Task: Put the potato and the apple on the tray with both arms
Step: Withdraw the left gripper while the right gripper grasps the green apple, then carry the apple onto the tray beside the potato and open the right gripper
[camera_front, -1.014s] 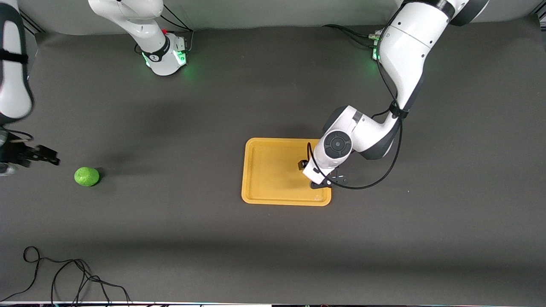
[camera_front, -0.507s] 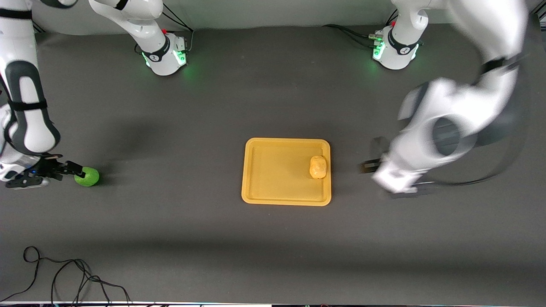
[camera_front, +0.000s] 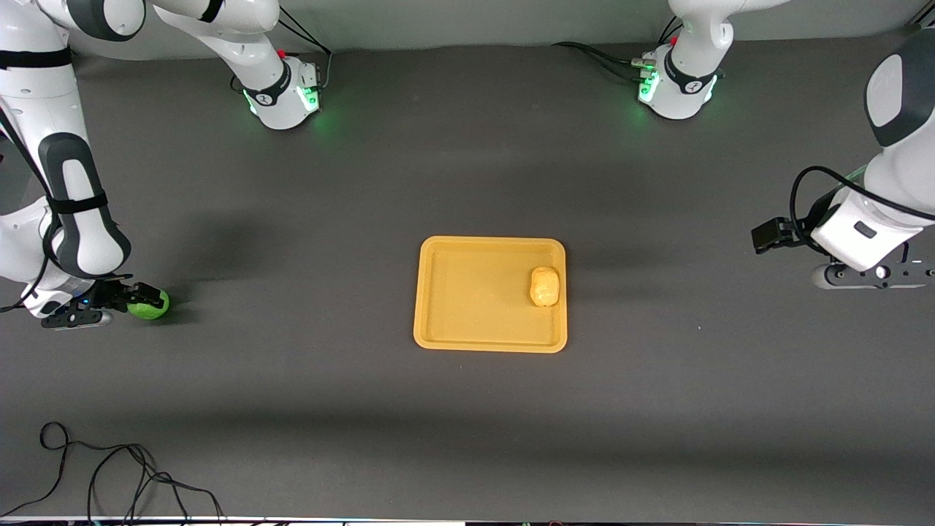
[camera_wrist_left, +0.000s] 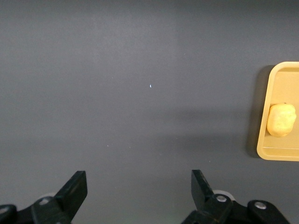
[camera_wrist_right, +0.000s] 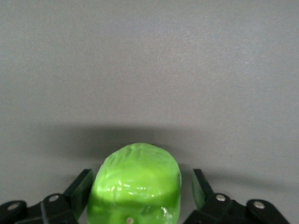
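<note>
Jaws: right gripper (camera_wrist_right: 140, 196) spread wide w/ the small round bright green mottled apple (camera_wrist_right: 134, 184) sitting between the fingers (camera_wrist_right: 80, 189), a sliver of gap visible each side, so not yet clamped; left gripper (camera_wrist_left: 138, 191) also spread, nothing between its fingers.

Layout: the apple (camera_front: 148, 305) rests on the dark grey table mat (camera_front: 467, 409) at the right arm's end, well apart from the flat rectangular orange-yellow plastic tray (camera_front: 438, 292) at mid-table. The small oval bumpy yellow-tan potato (camera_front: 544, 286) already lies in the tray, close to the rim on the left arm's side. The left arm waits over bare mat at its own end.

Step in hand, as we judge it: close on the apple. To do it well we keep the fingers level w/ the widest part of the ball, centred, then squeeze gently; an off-centre pinch could roll it out. We lift straight up before carrying, and aim for the tray's open half, away from the potato.
</note>
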Tool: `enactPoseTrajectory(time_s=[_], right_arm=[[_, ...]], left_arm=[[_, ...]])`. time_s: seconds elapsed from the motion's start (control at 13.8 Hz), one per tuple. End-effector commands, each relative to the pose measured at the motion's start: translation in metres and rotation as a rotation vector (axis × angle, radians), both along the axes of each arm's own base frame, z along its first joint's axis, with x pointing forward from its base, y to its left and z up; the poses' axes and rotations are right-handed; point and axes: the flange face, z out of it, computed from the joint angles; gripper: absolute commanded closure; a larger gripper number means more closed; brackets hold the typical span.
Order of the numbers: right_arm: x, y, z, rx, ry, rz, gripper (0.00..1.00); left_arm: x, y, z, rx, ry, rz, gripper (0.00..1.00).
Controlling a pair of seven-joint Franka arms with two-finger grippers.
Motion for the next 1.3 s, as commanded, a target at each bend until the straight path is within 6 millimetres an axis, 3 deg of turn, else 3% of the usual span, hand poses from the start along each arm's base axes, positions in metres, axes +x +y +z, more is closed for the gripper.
enactPoseTrajectory(time_s=[0.0,0.14,0.22,0.43,0.58,0.65,0.72,0.87,1.01,1.23], right_arm=[[0.016,0.009,0.025,0.007,-0.055,0.023,0.76],[0.03,0.024,0.076,0.028,-0.077,0.074,0.76],[0.034,0.021,0.105,0.002,-0.067,0.109,0.76],[0.047,0.028,0.226,-0.056,0.023,0.108,0.76],[0.055,0.055,0.299,-0.075,0.075,0.124,0.76],[0.057,0.068,0.325,-0.084,0.095,0.118,0.76],[0.061,0.092,0.344,-0.092,0.115,0.112,0.76],[0.072,0.161,0.361,-0.095,0.115,0.091,0.76],[0.082,0.251,0.368,-0.102,0.092,0.08,0.76],[0.078,0.404,0.365,-0.108,0.073,0.031,0.76]], left_arm=[[-0.007,0.016,0.004,0.001,-0.011,-0.066,0.01],[-0.009,0.019,0.003,0.004,0.006,-0.065,0.01],[-0.009,0.021,0.004,0.002,0.001,-0.061,0.0],[-0.007,0.024,0.001,-0.001,0.007,-0.056,0.0],[-0.004,0.024,0.004,-0.004,-0.003,-0.055,0.0],[-0.001,0.024,0.003,-0.007,-0.002,-0.055,0.0],[0.0,0.024,0.002,-0.007,-0.001,-0.056,0.0],[0.0,0.022,0.001,-0.008,0.002,-0.059,0.0],[0.005,0.023,0.0,-0.012,0.002,-0.06,0.0],[0.009,0.023,0.004,-0.013,-0.009,-0.052,0.0]])
